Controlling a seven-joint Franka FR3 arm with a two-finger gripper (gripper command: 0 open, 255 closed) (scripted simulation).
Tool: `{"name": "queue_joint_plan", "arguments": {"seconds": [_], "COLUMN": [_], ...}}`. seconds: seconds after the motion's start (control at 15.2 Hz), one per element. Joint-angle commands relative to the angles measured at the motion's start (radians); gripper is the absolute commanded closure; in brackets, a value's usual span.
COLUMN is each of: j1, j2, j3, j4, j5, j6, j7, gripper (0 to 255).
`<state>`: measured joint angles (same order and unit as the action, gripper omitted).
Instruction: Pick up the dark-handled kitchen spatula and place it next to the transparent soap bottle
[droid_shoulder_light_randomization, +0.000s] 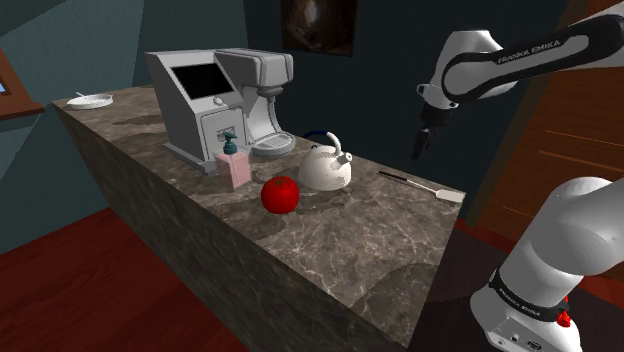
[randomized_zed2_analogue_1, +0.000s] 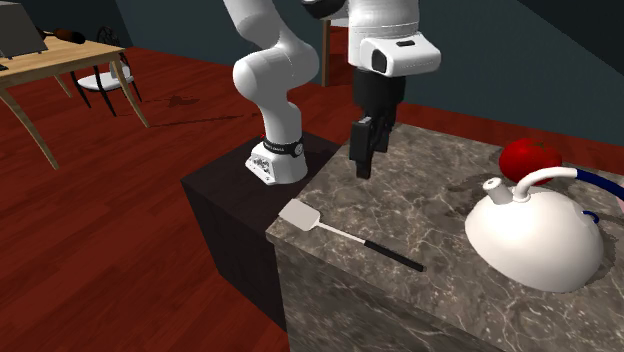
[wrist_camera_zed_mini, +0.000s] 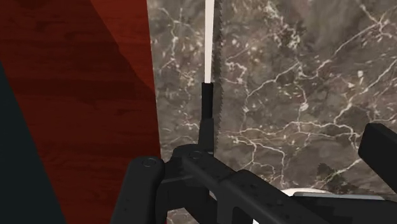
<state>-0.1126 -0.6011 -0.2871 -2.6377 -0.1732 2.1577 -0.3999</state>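
As I judge it, nothing of the task is done yet. The spatula (randomized_zed2_analogue_1: 355, 241) lies flat on the dark, marble-veined worktop (droid_shoulder_light_randomization: 350, 255), near its edge by the stand. The gripper (randomized_zed2_analogue_1: 365, 172) hangs above it with jaws released, touching nothing. Grasping, carrying and placing are all left. The spatula has a thin black rod handle and a flat, pale, squarish blade. The soap bottle (droid_shoulder_light_randomization: 234, 168), pinkish, see-through and boxy with a dark pump, stands well apart, just beside the grey coffee machine (droid_shoulder_light_randomization: 215, 100). A glossy white kettle (droid_shoulder_light_randomization: 325, 170) sits between.

Arm (droid_shoulder_light_randomization: 520, 62) bent high, hand (randomized_zed2_analogue_1: 364, 166) pointing down (fingers apart), holding nothing.
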Motion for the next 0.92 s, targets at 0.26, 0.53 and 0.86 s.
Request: {"name": "queue_joint_plan", "arguments": {"seconds": [0.26,0.53,0.86], "j1": [-0.014,-0.008,0.008], "j2": [0.175,0.265,0.334], "j3": [-0.116,-0.164,-0.182], "j4": [-0.036,-0.040,-0.061], "j5": [-0.003,0.017,0.041], "j6": [0.180,0.262,0.349], "j7": [-0.100,-0.149,-0.169], "gripper": [0,0,0]}}
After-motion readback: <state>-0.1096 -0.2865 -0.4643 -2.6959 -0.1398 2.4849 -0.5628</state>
